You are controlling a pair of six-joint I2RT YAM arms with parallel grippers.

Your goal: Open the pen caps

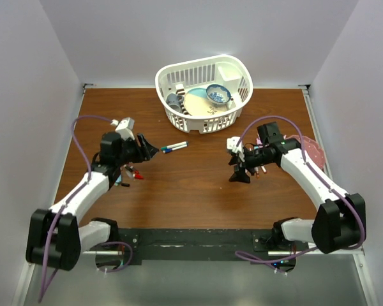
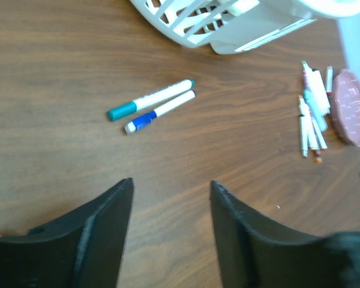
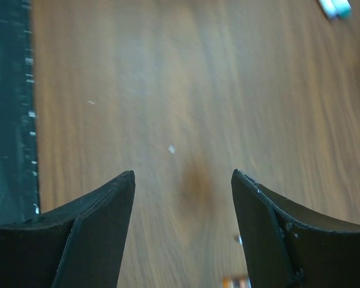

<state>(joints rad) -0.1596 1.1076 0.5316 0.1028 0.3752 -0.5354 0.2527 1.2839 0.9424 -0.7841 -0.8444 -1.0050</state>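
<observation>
Pen caps (image 2: 121, 111) fitted on two markers (image 2: 165, 93): one teal, one blue.

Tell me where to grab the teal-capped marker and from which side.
Probably the teal cap, from above, jaws across its width. The marker lies flat, and its cap end sticks out past the blue-capped marker close alongside, leaving finger room.

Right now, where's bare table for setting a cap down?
Bare wood: between left arm and right arm, from the two capped markers to the black rail; far-left corner beside the basket. Crowded: loose markers by the pink disc and under the left arm.
</observation>
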